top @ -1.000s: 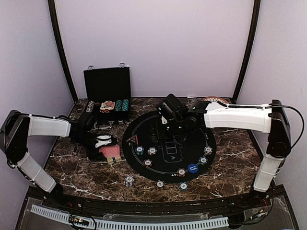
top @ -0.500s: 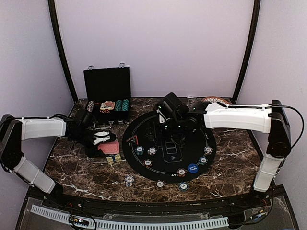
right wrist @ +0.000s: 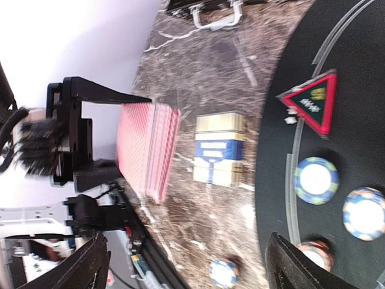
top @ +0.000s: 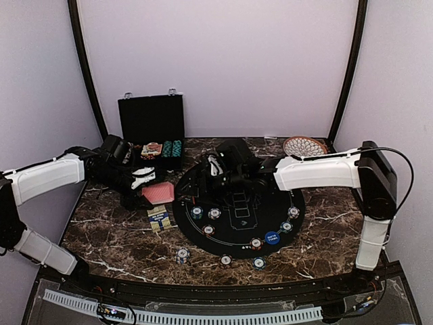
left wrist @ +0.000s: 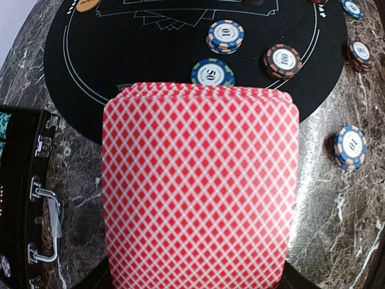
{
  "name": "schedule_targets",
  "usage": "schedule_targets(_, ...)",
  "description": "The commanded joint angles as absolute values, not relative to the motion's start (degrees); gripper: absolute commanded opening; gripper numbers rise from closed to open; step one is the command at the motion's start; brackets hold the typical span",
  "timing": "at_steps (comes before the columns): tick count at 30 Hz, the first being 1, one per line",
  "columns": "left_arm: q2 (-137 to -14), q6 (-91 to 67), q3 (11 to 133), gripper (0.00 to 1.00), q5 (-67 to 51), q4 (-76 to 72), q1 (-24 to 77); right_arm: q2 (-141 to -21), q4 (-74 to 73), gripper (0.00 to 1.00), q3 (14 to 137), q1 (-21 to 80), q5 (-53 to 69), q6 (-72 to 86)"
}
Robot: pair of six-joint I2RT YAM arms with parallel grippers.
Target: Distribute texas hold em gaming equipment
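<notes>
My left gripper (top: 144, 190) is shut on a deck of red-backed playing cards (top: 157, 193), held just left of the black mat (top: 269, 206). The left wrist view is filled by the deck (left wrist: 200, 180), which hides the fingers. My right gripper (top: 197, 181) is open and empty at the mat's left edge, facing the deck (right wrist: 147, 147). A red triangle (right wrist: 310, 101) lies on the mat near it. Stripe-edged poker chips (top: 214, 213) sit around the mat, with more (top: 183, 255) on the marble. A blue marker disc (top: 272, 237) is at the front right and an orange disc (left wrist: 86, 5) at the far side.
A blue and gold card box (top: 157, 218) lies on the marble under the held deck. An open black case (top: 152, 128) with chips stands at the back left. A wicker plate (top: 304, 145) sits at the back right.
My left gripper has lifted the deck off the card box and carried it slightly back. The right arm has swung left toward the deck, and its jaws stand wider.
</notes>
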State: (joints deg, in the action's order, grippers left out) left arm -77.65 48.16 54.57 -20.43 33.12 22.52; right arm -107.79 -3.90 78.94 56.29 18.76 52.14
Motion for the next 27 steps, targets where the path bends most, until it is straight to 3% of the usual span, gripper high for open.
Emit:
schedule_targets(1, -76.0, 45.5, 57.6, 0.0, -23.6, 37.2, 25.1, -110.9, 8.2, 0.9, 79.8, 55.9, 27.2, 57.8)
schedule_targets(19, -76.8, 44.2, 62.0, 0.0, -22.0, 39.2, 29.1, -116.3, 18.5, 0.8, 81.8, 55.6, 34.4, 64.6)
schedule_targets(24, -76.7, 43.8, 62.9, 0.0, -21.7, 39.8, 30.4, -118.5, 20.4, 0.68, 83.1, 55.6, 36.5, 65.8)
schedule_targets(27, -76.7, 43.6, 63.4, 0.0, -21.5, 40.1, 31.0, -119.1, 20.6, 0.54, 83.8, 55.5, 37.0, 66.1)
